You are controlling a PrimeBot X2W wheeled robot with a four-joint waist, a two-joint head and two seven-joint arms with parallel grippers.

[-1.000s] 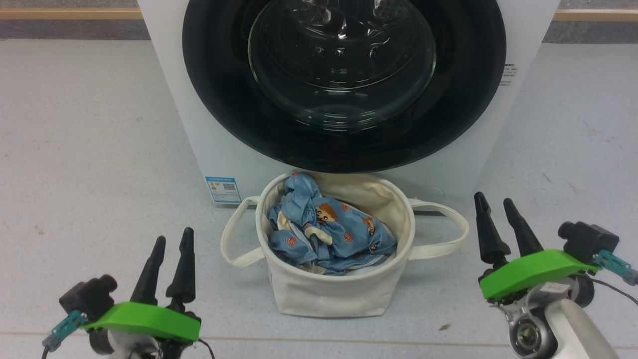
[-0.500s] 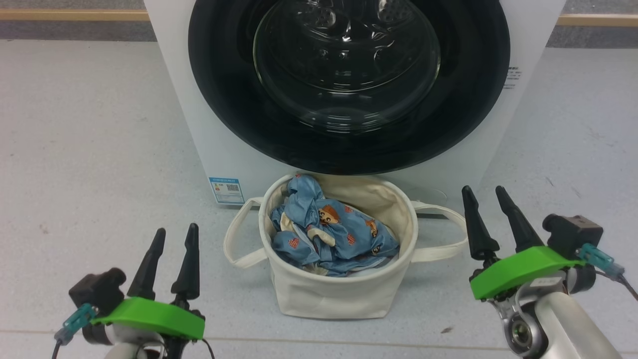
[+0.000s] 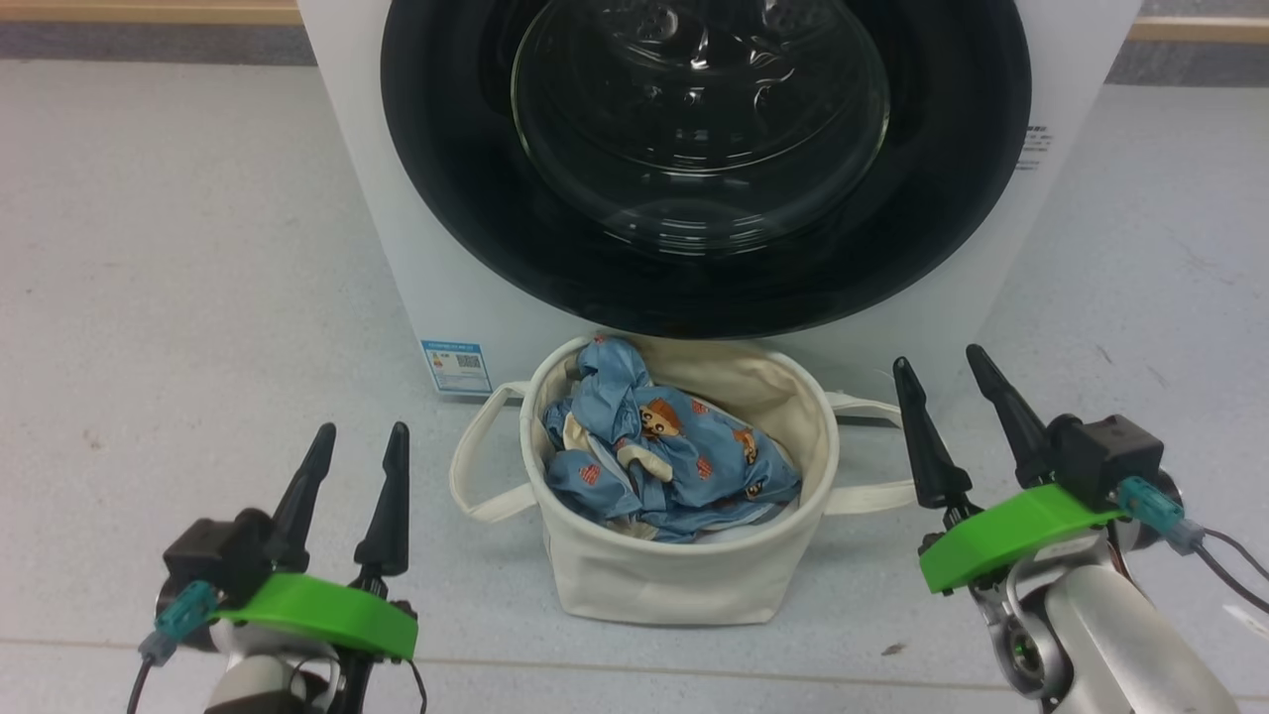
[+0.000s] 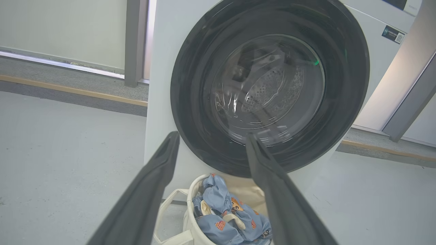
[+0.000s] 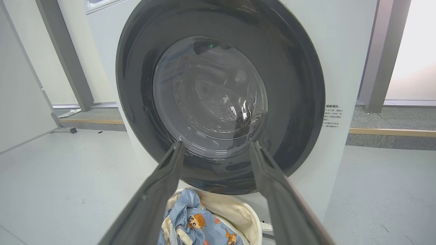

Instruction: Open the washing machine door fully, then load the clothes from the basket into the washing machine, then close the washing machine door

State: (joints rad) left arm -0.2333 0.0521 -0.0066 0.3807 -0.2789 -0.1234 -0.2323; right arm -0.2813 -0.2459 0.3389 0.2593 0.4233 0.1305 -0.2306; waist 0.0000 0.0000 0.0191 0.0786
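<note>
Basket (image 3: 674,585) tight beneath closed door (image 3: 446,198), floor (image 3: 198,248) free alongside

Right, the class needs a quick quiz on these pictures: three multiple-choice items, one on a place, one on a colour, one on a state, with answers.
1. Where does the basket stand?
A) on top of the machine
B) on the floor before the washing machine
C) inside the machine

2. What colour are the clothes mainly?
A) red
B) green
C) blue

3. How is the washing machine door?
A) shut
B) wide open
C) taken off

Answers:
1 B, it sits on the floor below the door.
2 C, the fabric is blue with small bear prints.
3 A, its black rim lies flush on the machine's front.
</note>
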